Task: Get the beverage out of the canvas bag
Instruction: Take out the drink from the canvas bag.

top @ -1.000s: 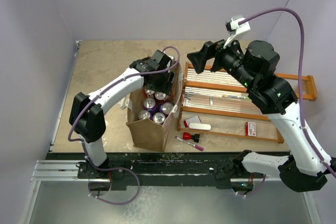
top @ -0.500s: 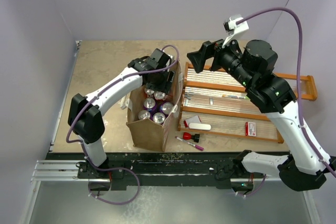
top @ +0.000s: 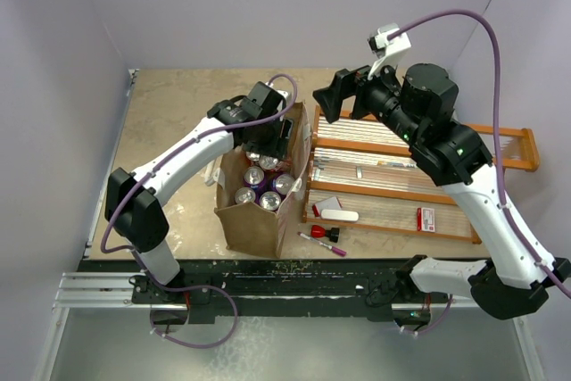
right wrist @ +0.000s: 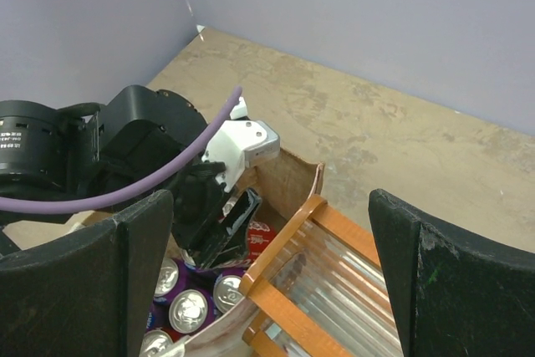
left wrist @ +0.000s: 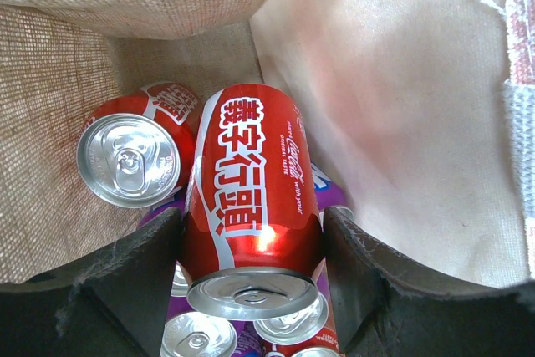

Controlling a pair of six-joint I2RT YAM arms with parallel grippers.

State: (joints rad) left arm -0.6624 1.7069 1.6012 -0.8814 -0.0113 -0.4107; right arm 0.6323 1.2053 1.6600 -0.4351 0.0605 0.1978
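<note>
from above, the canvas bag (top: 252,226) stands open on the table (top: 178,104), just beside the left end of the orange rack (top: 526,151). the left gripper (top: 271,144) reaches down into the far end of the bag's mouth, with the silver tops of the purple cans (top: 269,200) showing nearer the front. the right gripper (top: 326,104) hangs in the air above the far corner of the rack, apart from the bag. a marker (top: 323,243) lies on the table by the rack's near edge.

looking from the left wrist, the left gripper (left wrist: 251,236) is inside the bag and closed on a red can (left wrist: 251,181), one dark finger (left wrist: 125,290) pressed to each side of it. the can tilts with its top toward the camera. a second red can (left wrist: 129,156) sits just beside it against the woven wall, and purple cans (left wrist: 196,342) lie below.

from the right wrist, the right gripper (right wrist: 267,277) stands spread wide with nothing between its fingers. below it are the bag's rim (right wrist: 288,175), the left gripper (right wrist: 219,227) dipped inside, and the rack's corner (right wrist: 311,225).
</note>
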